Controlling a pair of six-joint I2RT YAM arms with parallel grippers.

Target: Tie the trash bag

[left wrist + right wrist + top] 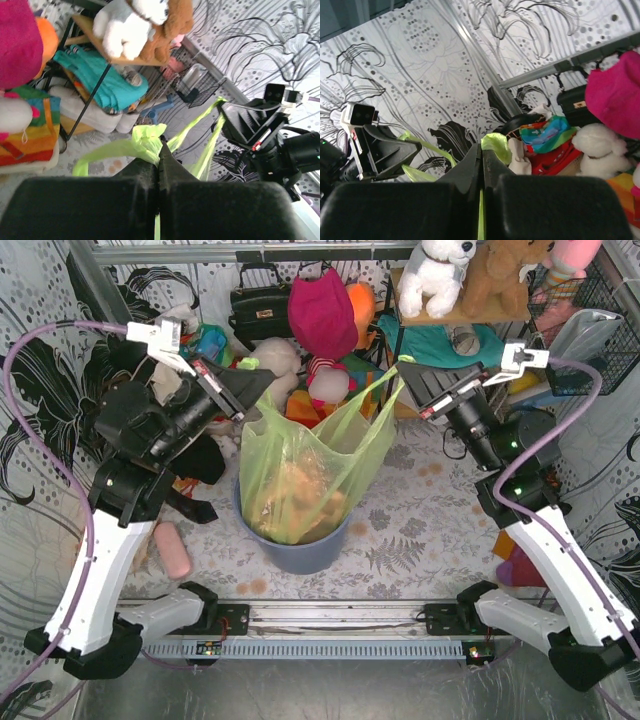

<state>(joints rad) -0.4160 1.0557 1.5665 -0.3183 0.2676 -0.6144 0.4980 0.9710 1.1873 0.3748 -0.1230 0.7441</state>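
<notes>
The trash bag [300, 455], thin light-green plastic with brown paper showing through, stands in a round blue-grey bin [298, 552] at the table's middle. Its mouth is stretched wide between the two grippers. My left gripper [264, 380] is shut on the bag's left top corner; in the left wrist view the gripper [161, 146] pinches bunched green plastic [142, 140]. My right gripper [420, 388] is shut on the right top corner, and in the right wrist view a green flap [496, 145] pokes out past its closed tips [481, 149]. Each wrist view shows the other gripper holding its taut green strip.
A pink oblong object [172, 550] lies on the table by the left arm. Plush toys, a black handbag [260, 302] and a pink cushion [322, 312] crowd the back. A shelf with stuffed animals [450, 280] and a wire basket [590, 330] stand at the back right.
</notes>
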